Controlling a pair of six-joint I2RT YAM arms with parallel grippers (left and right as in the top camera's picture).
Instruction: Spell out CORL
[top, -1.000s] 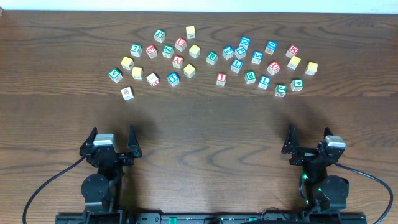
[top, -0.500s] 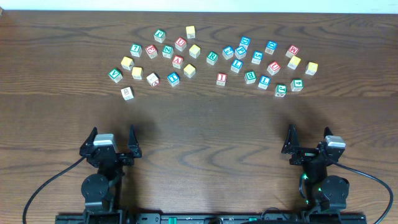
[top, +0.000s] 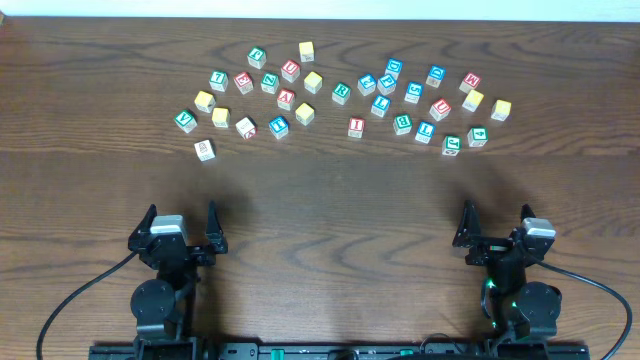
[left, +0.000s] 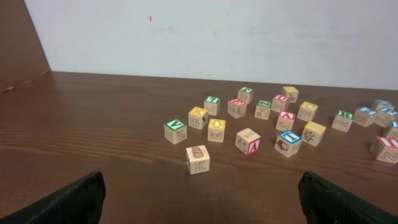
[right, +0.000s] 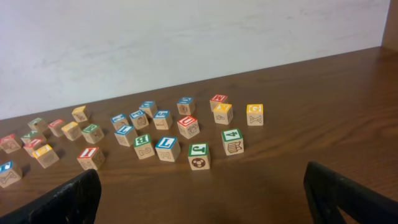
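Table (top: 320, 190): the near half is bare and can take the word. Blocks (top: 314, 82): all are scattered across the far half, none yet placed in a row. Left gripper (top: 181, 214) and right gripper (top: 497, 212): both sit at the near edge, fingers spread, empty. L block (top: 425, 130): right side of the scatter, close to its neighbours. Hazard: spread fingers descending there may shove adjacent blocks. The letters are small and turned at angles. C and O are hard to read, so a wrong pick is likely.

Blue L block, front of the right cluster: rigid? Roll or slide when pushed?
The blue L block looks like a wooden cube, so it is probably rigid and light. With flat faces it should slide rather than roll if pushed. A green-topped block sits close beside it, so a grasp may nudge that.
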